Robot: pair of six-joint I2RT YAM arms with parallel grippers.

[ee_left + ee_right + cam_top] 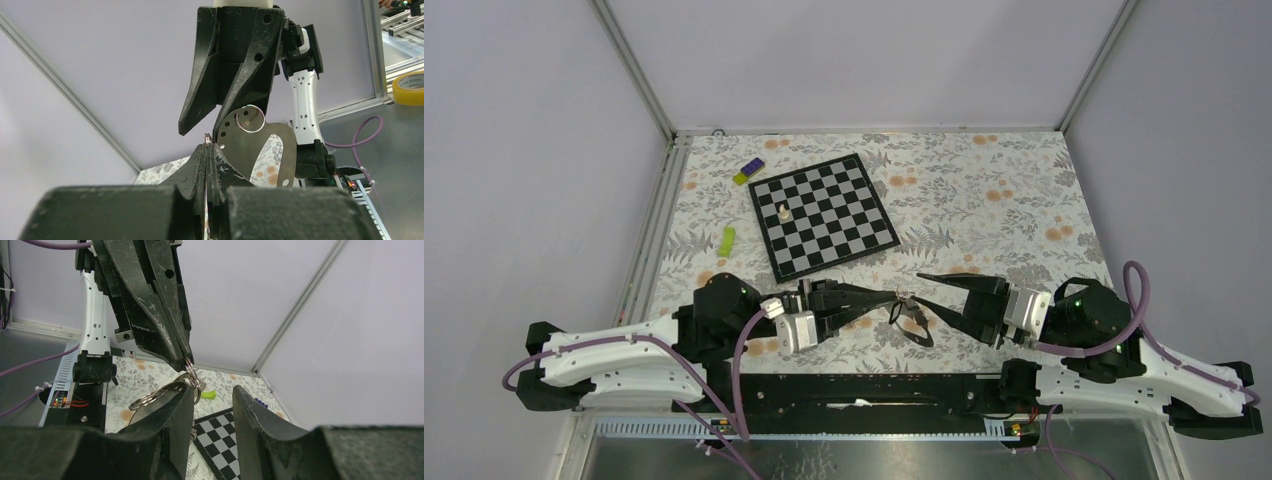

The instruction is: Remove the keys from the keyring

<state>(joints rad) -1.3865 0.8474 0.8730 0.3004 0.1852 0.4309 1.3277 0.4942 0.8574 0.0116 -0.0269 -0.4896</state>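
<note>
L jaws clamped on keyring (906, 299), R jaws apart just beside it

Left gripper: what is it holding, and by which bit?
The left gripper is shut on the keyring, pinching its small top loop at the very tip.

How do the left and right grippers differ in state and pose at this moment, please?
The left gripper is shut, pinching the keyring at its tips; the right gripper is open and grips nothing. In the top view the left gripper points right, while the right gripper points left. Both are black and two-fingered, meeting nearly tip to tip.
</note>
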